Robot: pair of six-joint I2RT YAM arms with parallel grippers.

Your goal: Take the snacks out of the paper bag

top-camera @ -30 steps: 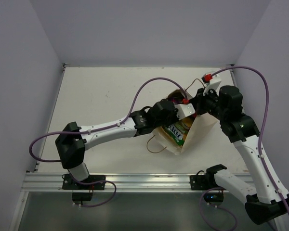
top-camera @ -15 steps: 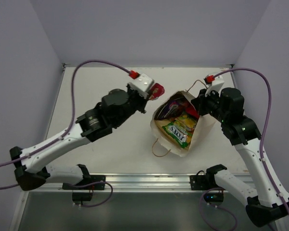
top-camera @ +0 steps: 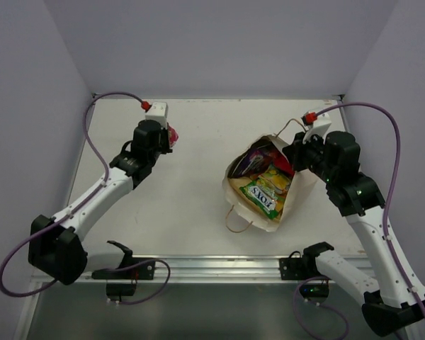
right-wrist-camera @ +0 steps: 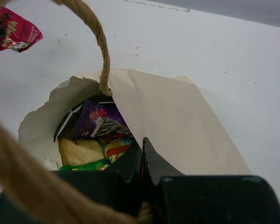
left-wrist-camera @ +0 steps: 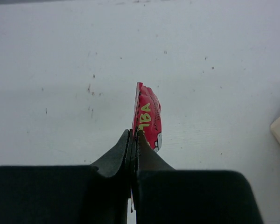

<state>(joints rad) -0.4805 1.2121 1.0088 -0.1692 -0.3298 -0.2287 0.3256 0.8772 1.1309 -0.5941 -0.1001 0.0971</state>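
Red packet is out of the paper bag. A second ago the left arm was buried in the bag mouth; half a second ago it had lifted clear with the packet. Now the left gripper has swung far off to its own side, well apart from the bag, over bare table.

Fingers are pressed together, pinching the packet by its near end. So one snack is removed but not yet let go; my guess is a drop comes next.

Packet is seen edge-on, faces upright. Its long axis runs straight out ahead of the fingertips, in line with the fingers, free end pointing away from the gripper.

Right gripper is clamped on the bag wall at the rim, holding the mouth open. Just ahead of and below its fingertips more snacks remain inside: a purple packet and a green-yellow packet. A cord handle hangs in front of that camera.
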